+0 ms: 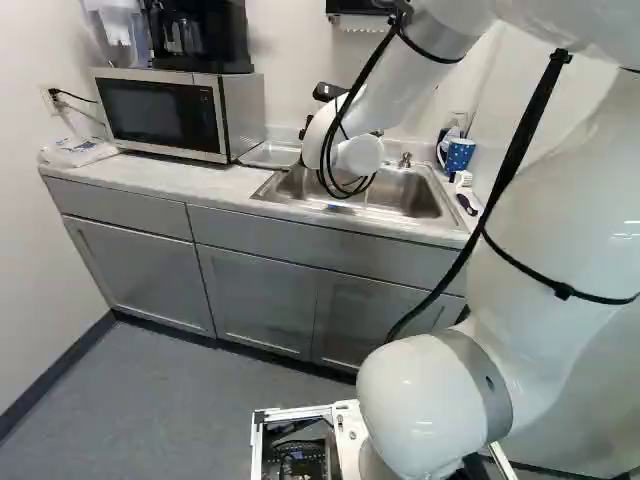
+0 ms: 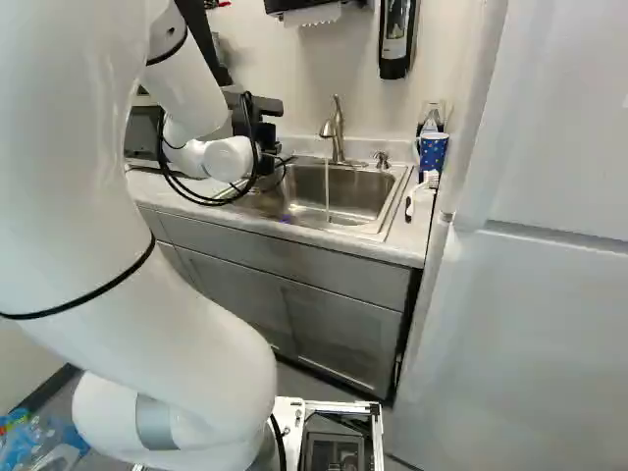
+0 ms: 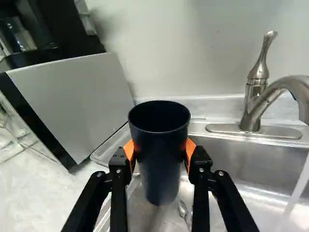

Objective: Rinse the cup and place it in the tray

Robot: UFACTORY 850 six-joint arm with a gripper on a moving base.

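Observation:
In the right base view my gripper [image 2: 265, 142] shows only as a black part beyond the wrist, over the sink's far-left side; its fingertips are hidden there. In the wrist view the gripper [image 3: 161, 152] is shut on the dark blue cup [image 3: 160, 166], an orange pad on either side. The cup's open rim faces up toward the camera. A shallow tray [image 1: 270, 154] lies between microwave and sink, its edge partly behind the cup in the wrist view. The sink [image 2: 373, 234] has water running from its faucet [image 2: 337, 132], with the cup apart from the stream.
The microwave [image 1: 165, 112] stands left of the tray with a coffee maker on it. Spoons [image 3: 182, 209] lie in the sink below the cup. A blue patterned cup [image 2: 433, 152] and a white-handled brush [image 2: 422, 192] are at the counter's right, beside a tall white surface [image 2: 549, 324].

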